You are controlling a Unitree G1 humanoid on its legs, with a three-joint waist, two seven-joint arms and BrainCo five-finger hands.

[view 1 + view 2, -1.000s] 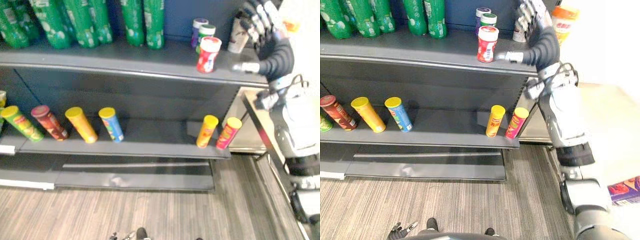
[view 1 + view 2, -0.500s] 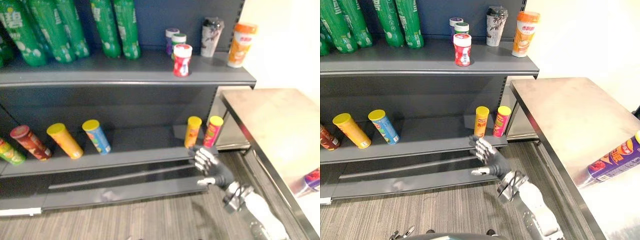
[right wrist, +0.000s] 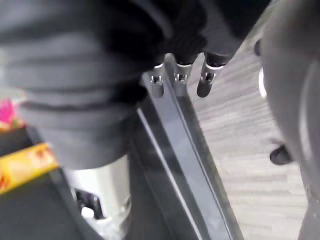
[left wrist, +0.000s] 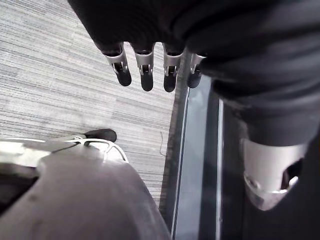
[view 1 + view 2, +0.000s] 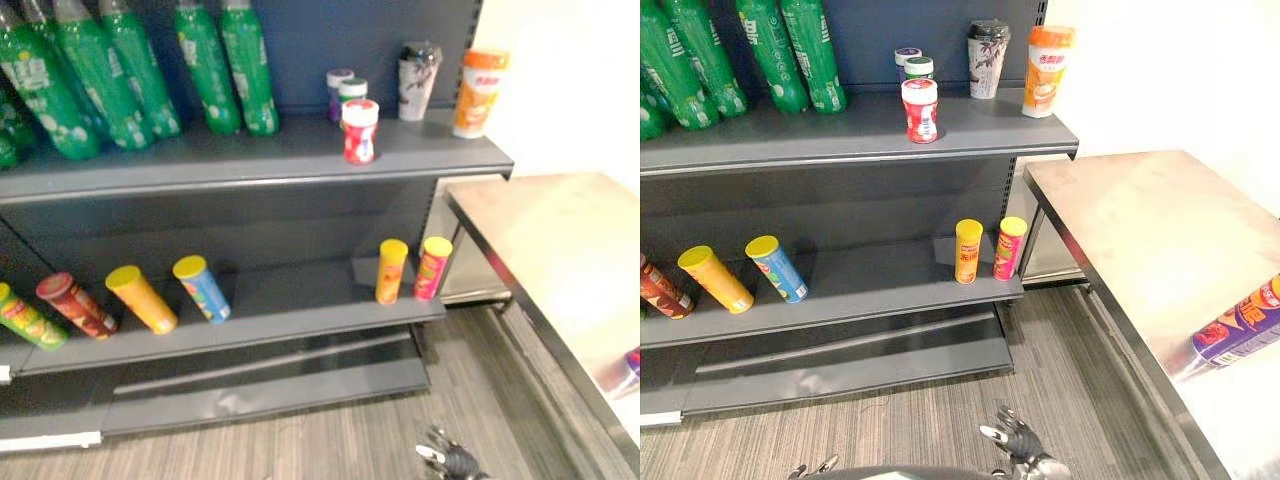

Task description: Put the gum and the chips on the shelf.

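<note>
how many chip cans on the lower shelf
6 cans: green, red, yellow, blue leaning at left; orange and pink upright at right. More may be hidden leftward.

I'm looking at what seems a shop: dark shelving (image 5: 300, 152) is carrying rows of green bottles (image 5: 140, 75), with chip tubes (image 5: 202, 288) standing below.

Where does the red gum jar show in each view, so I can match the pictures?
Left eye view: red gum jar stands at the front edge of the top shelf, right of centre.
Right eye view: same jar, left of centre, up high.
Left wrist view: left robot hand hangs over floor, away from the jar.
Right wrist view: right robot hand hangs near the floor too.
Shared landmark: orange cup at that shelf's right end.
</note>
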